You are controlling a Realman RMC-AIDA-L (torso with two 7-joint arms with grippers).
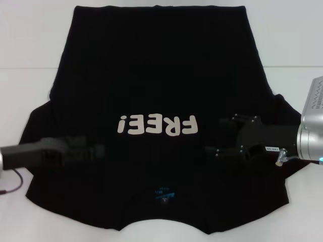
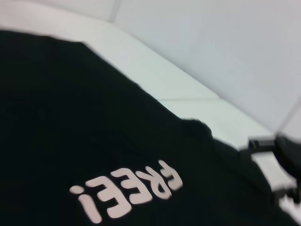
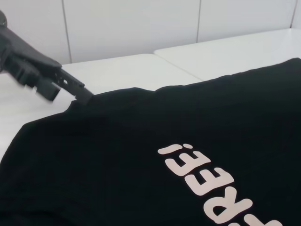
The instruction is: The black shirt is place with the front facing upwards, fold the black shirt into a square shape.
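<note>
Shirt status: the black shirt (image 1: 156, 75) lies flat and face up on the white table (image 1: 25, 35), collar nearest the robot, "FREE!" lettering (image 1: 156, 125) across the chest. No fold appears made. Recommended practice: each gripper should take its own sleeve edge cleanly, pinching one layer, then carry it inward evenly. The left gripper (image 1: 98, 150) reaches in low and level over the left sleeve; the right gripper (image 1: 214, 143) likewise over the right. Both pairs of jaws are fully apart.
</note>
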